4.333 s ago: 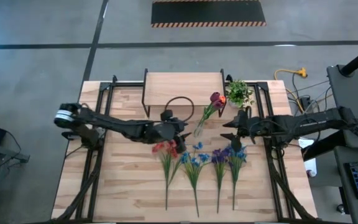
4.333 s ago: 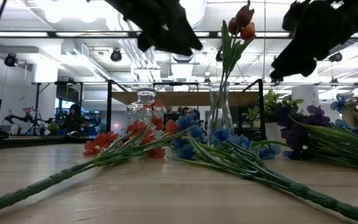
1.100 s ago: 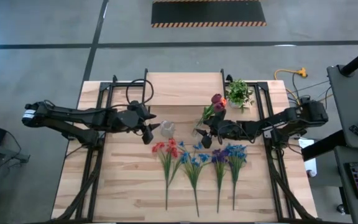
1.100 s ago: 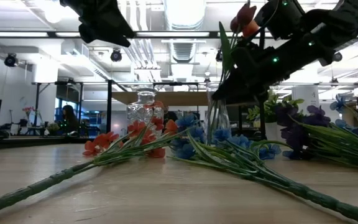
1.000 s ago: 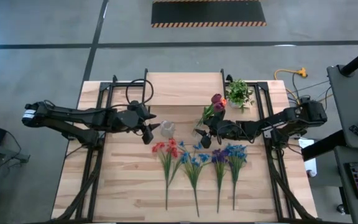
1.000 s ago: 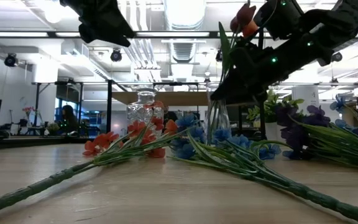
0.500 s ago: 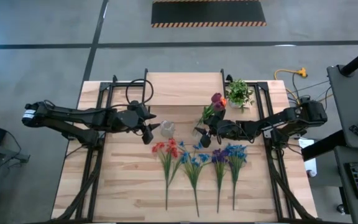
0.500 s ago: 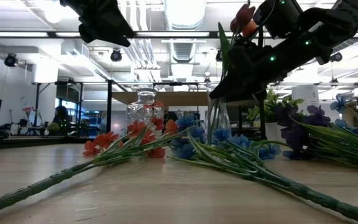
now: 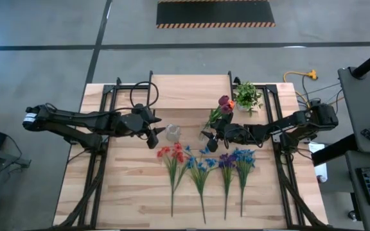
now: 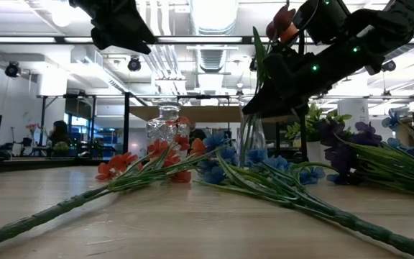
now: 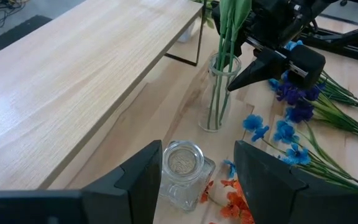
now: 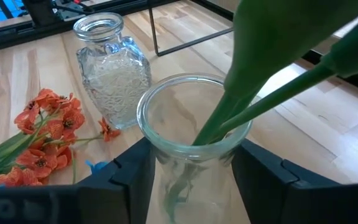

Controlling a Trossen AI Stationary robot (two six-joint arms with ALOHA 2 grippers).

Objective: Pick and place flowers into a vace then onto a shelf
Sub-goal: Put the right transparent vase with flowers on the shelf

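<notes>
Right wrist: vase (image 12: 191, 155) between jaws (touching).

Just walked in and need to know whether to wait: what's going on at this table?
The right gripper has its fingers on either side of the tall glass vase holding the dark red tulips, in front of the shelf. The left gripper is open, hovering above the small textured jar. Orange-red, blue and purple flowers lie on the table.
</notes>
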